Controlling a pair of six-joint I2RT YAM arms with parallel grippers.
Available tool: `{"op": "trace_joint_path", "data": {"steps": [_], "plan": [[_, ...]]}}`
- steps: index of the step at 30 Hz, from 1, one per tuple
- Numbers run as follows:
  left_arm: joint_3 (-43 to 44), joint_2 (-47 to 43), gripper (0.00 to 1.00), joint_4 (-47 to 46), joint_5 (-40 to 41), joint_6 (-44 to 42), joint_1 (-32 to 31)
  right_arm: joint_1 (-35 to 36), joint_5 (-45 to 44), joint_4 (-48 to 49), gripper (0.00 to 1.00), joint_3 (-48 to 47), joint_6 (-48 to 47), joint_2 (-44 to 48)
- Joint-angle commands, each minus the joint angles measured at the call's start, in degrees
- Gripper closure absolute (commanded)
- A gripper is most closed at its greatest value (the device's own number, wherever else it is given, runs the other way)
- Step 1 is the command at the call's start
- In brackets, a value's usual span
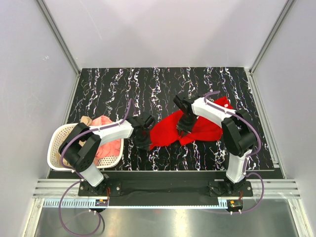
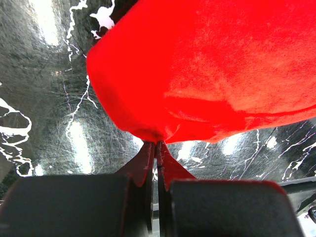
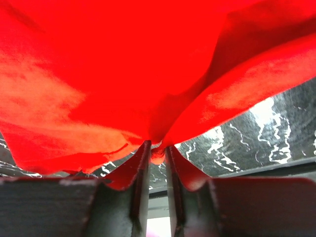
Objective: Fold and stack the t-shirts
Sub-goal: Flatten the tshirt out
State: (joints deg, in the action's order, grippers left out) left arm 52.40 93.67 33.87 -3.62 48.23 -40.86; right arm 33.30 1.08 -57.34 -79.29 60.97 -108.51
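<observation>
While both grippers pinch its cloth, the red t-shirt (image 1: 200, 129) lies bunched and unfolded on the black marbled table (image 1: 148, 84), well to the right of the white laundry basket (image 1: 51, 148) and not touching it. The left gripper (image 1: 147, 140) sits between the basket and the bulk of the shirt, at the shirt's corner nearest the basket. In the left wrist view its fingers (image 2: 141, 165) are closed down to a thin slit, with a pointed tuck of red fabric caught at their tips. The rest of the cloth balloons up and away from the fingers over the marbled surface.

The right gripper (image 1: 183, 126) is farther from the basket, over the middle of the shirt. Its fingers (image 3: 139, 168) stand narrow in the right wrist view, clamped on a gathered fold of the same red cloth. Fabric spreads out on both sides of that fold.

Beyond the right gripper, the shirt's far end trails to the side away from the basket. Inside the basket lie a pink garment (image 1: 106, 137) and, at its far rim, a tan one (image 1: 86, 120).
</observation>
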Motion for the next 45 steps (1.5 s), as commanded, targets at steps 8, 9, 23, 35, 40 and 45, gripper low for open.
{"op": "trace_joint_path", "data": {"steps": [8, 9, 23, 35, 40, 45], "plan": [[-1.69, 0.73, 1.00, -1.87, 1.25, -1.12, 0.08, 0.98, 0.24, -1.28, 0.77, 3.08, 2.31, 6.55], [-1.69, 0.81, 1.00, -1.88, 1.33, -1.03, 0.08, 1.07, 0.24, -1.28, 0.79, 3.26, 2.22, 6.64], [15.16, -16.74, 1.00, 11.55, 11.61, -12.61, 3.05, -6.03, -13.38, -13.84, 1.00, -9.12, -11.12, 23.65], [49.90, -17.30, 1.00, 19.04, 4.68, -15.53, 19.94, -32.68, -19.71, -19.03, 1.00, -46.13, -30.91, 25.11], [62.80, -15.10, 1.00, 21.94, 5.37, -16.76, 23.19, -38.47, -21.56, -18.25, 1.00, -63.96, -32.49, 19.92], [68.88, -13.87, 1.00, 21.07, 4.24, -17.47, 25.30, -40.24, -22.35, -10.35, 1.00, -68.98, -32.85, 20.09]]}}
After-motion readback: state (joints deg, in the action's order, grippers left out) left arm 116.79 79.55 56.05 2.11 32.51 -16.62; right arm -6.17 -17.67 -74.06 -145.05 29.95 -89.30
